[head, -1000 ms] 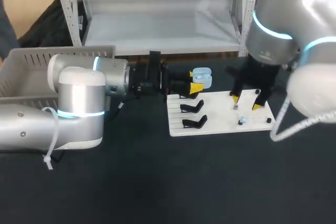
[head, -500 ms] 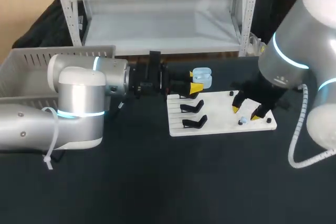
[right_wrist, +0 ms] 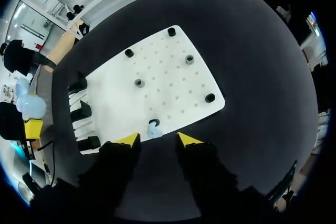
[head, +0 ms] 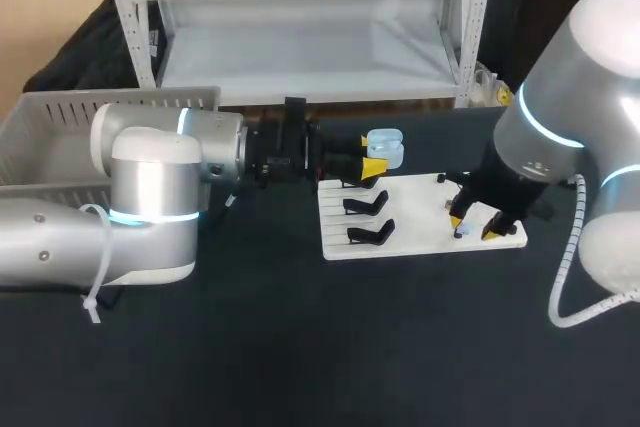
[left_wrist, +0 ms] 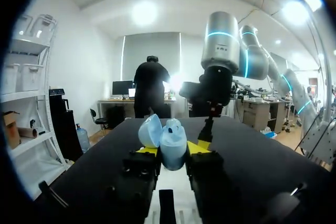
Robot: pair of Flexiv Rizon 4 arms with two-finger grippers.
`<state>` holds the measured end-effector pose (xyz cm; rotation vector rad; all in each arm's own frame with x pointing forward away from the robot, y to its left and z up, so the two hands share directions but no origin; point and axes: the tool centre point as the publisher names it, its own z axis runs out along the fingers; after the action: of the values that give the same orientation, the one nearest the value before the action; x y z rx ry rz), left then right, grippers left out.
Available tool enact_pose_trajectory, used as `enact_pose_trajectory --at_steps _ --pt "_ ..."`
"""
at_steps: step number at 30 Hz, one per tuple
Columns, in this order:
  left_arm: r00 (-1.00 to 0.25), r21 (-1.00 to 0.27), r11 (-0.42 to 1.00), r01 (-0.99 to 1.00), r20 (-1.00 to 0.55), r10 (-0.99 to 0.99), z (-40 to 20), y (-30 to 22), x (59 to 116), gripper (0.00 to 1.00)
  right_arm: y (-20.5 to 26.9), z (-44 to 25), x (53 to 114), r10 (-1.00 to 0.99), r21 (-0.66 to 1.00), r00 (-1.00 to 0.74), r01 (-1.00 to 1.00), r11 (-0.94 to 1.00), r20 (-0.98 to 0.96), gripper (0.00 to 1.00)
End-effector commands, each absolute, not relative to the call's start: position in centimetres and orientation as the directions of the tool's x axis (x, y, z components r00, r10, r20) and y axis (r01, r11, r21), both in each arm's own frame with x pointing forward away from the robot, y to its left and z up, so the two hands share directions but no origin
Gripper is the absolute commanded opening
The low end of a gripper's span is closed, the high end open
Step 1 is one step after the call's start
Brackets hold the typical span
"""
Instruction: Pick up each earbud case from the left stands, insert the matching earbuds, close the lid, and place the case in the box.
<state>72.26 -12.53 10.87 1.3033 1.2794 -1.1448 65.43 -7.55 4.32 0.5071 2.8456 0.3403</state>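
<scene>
Head view, left hand [head: 372, 166]: is pinching the earbud case [head: 386, 147] from two sides, yellow tips pressing on the lower shell, and is holding it in the air over the far left corner of the white board [head: 420, 209].
Why held so: the lid is standing open and the mouth is facing toward the right arm, so I am judging that the case is being presented for loading, not for carrying off.
Right hand [head: 475, 226]: fingers are standing spread, pinching nothing. It is hanging over the board's near edge, one tip at each side of a small pale earbud [head: 459, 232].
Why there: the right wrist view is showing the earbud lying just ahead of the gap between the tips. I am reading this as lining up for the pick, and no contact is showing.
Board: is lying on the bench [head: 300, 347] toward the far edge, right of the middle. Black stands [head: 368, 205] are running along its left edge, and the two nearer ones are holding no case.
Case contents: the left wrist view is showing the open shell and raised lid. I cannot tell whether an earbud is sitting inside.
Box [head: 60, 132]: is sitting at the bench's far left corner, behind the left arm. No case is showing in the visible part, and the rest is hidden.
Risk: the earbud is looking small and smooth, so it is probably going to slip if gripped off centre.
</scene>
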Motion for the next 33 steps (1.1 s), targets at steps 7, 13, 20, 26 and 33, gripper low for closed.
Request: enact_pose_trajectory --at_steps 7,13,20,26,33 --pt "0.017 0.018 0.003 1.000 -0.993 0.113 10.85 -12.54 72.01 0.00 -7.35 3.82 65.74 0.352 0.279 -0.919 0.296 0.914 -0.178 0.39" --pt "0.017 0.018 0.003 1.000 -0.993 0.113 10.85 -12.54 72.01 0.00 -7.04 3.56 65.84 0.345 0.281 -0.922 0.290 0.915 -0.173 0.38" --pt "0.017 0.018 0.003 1.000 -0.993 0.113 10.85 -12.54 72.01 0.00 -6.95 3.31 66.04 0.348 0.283 -0.922 0.293 0.913 -0.168 0.37" --pt "0.017 0.018 0.003 1.000 -0.993 0.113 10.85 -12.54 72.01 0.00 -6.94 3.15 66.13 0.351 0.283 -0.922 0.297 0.912 -0.166 0.35" --pt "0.017 0.018 0.003 1.000 -0.993 0.113 10.85 -12.54 72.01 0.00 -6.96 3.03 66.15 0.354 0.284 -0.920 0.300 0.911 -0.165 0.34"
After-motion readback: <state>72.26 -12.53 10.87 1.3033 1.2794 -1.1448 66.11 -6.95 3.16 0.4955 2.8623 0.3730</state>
